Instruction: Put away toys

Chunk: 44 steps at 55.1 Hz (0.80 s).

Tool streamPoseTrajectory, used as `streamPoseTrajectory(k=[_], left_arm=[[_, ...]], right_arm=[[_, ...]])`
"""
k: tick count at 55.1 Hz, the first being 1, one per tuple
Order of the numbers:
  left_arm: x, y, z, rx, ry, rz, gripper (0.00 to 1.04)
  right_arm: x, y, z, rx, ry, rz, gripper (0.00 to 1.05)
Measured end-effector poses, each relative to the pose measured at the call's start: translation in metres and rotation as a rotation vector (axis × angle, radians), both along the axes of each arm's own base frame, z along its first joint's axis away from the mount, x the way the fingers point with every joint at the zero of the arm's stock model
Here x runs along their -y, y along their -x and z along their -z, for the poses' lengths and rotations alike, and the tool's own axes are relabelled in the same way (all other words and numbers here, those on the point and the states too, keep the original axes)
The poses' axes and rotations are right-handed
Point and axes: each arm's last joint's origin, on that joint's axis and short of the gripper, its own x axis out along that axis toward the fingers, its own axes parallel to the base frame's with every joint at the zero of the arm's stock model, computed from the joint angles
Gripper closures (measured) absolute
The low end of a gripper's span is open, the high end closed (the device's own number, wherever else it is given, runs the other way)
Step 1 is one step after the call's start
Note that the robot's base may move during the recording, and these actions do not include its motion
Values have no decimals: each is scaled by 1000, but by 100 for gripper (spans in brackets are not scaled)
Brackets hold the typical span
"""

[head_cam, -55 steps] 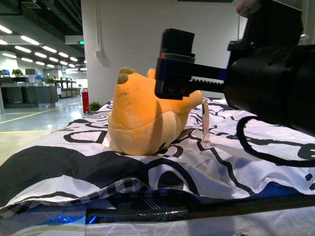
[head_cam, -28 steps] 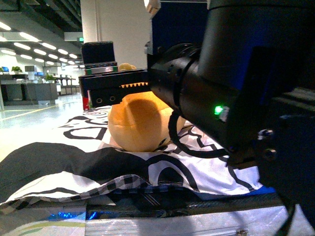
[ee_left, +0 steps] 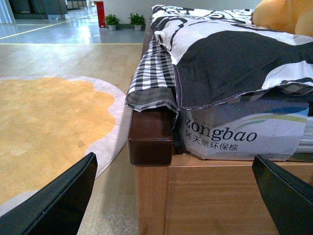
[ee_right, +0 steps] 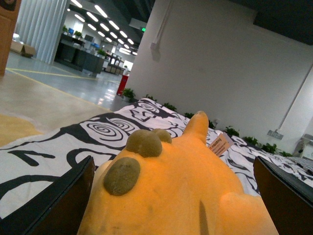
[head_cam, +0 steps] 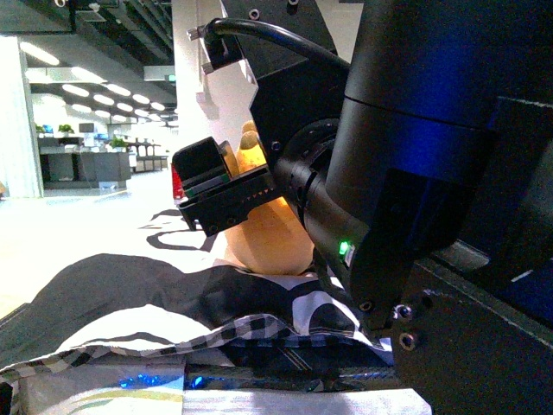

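left gripper (ee_left: 173, 164) is held low beside the bed (ee_left: 151, 137) corner, fingers spread with nothing between; orange plush (ee_right: 171, 196) is sat on the black-and-white sheet (head_cam: 130, 285), and right gripper (ee_right: 173, 164) is held right at it, fingers spread wide either side

Patterned bedsheet (ee_left: 230, 63), wooden bedframe (ee_left: 195, 200), orange rug (ee_left: 49, 127)
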Motion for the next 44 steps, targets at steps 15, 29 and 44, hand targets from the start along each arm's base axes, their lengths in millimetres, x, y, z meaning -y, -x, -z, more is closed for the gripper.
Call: streamPoseTrajectory(k=[15,29,44], left_arm=[[0,0,0,0,0,0,6],[0,0,0,0,0,0,6],[0,0,0,0,0,0,6]], right_arm=[[-8,6,1,-7,12,-18,7],[-18,4,2,-13,36,6,7],[-33,-9,14,-49,80,30,7]])
